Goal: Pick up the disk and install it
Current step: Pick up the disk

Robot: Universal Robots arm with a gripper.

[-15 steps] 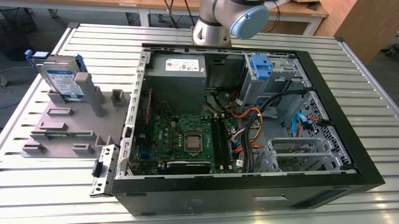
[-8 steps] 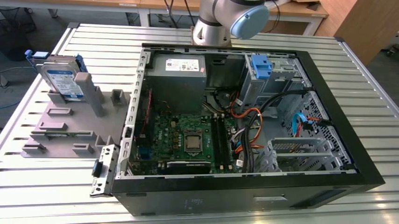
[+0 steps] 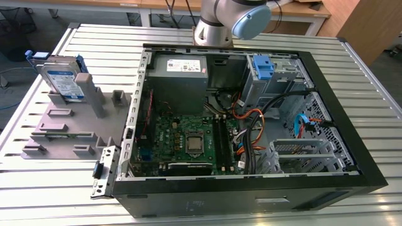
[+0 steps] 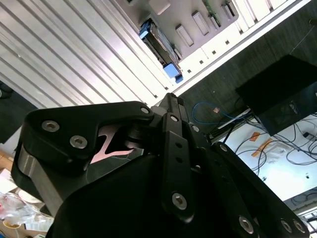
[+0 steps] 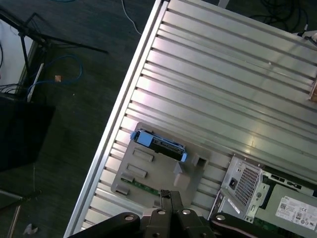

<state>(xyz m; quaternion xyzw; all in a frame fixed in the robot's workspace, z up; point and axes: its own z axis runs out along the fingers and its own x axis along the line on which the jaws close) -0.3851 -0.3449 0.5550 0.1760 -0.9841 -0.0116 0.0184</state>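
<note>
While the slatted table carries the open computer case, the grey holder at the exterior view's left of it stands the disk upright on edge. Well above, the gripper looks pinched together and empty. Lowered so, it would likely strike the disk rather than straddle it.

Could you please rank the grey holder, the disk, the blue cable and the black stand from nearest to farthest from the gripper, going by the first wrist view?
From the gripper:
1. Grey holder, on the table just past the gripper.
2. Disk, on edge at the holder's far side.
3. Blue cable, on the floor beyond the table.
4. Black stand, past the cable.
</note>
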